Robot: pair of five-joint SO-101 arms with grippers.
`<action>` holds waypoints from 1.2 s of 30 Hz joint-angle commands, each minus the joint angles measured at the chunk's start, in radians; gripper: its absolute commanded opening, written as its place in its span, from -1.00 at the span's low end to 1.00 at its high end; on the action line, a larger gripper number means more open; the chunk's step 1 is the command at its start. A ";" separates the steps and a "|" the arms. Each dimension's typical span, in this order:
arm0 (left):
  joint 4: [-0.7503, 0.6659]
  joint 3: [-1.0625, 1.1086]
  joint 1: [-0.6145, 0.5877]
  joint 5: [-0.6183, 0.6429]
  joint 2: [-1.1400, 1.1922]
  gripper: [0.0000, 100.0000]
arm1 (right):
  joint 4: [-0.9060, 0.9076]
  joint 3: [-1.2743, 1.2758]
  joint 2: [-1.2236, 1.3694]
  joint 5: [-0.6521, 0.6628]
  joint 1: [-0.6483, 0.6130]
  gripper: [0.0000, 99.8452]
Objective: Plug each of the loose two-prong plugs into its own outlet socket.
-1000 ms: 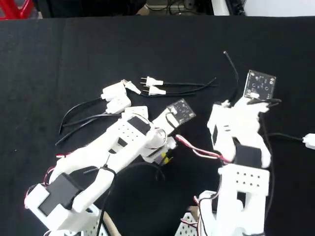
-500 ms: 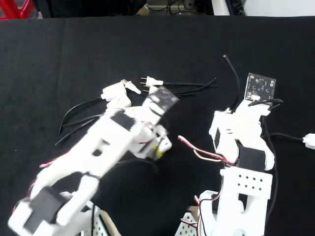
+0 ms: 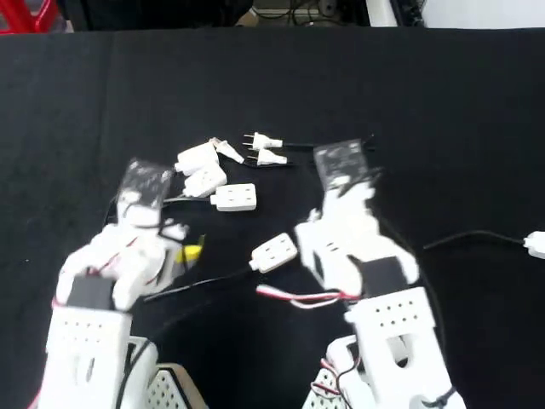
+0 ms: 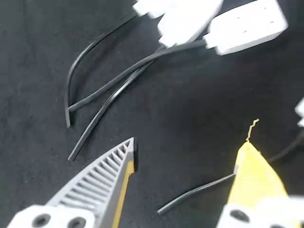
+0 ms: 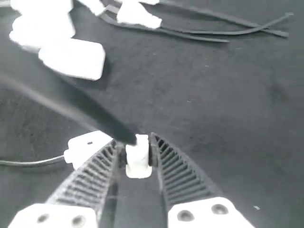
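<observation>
Ref = lone socket (image 3: 234,197), mid-table. Far side: crowded. Two more sockets (image 3: 203,169) just beside it, three plugs (image 3: 266,149) near, their cables (image 3: 298,146) running in under right arm (image 3: 362,256). Beyond those, cloth (image 3: 255,77) wide open. Left-arm side: thin cables (image 4: 118,80) fan out, left arm (image 3: 111,273) above them. Near side: bare strip, then 2nd socket (image 3: 274,252) w/ cable (image 3: 200,281) lying across twd left arm. Right-arm side: narrow bare gap, then the arm blocks.
</observation>
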 commanded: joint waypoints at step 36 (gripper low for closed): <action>0.091 0.384 -0.097 -0.135 -0.574 -0.33 | -0.327 0.527 -0.516 0.110 -0.158 -0.98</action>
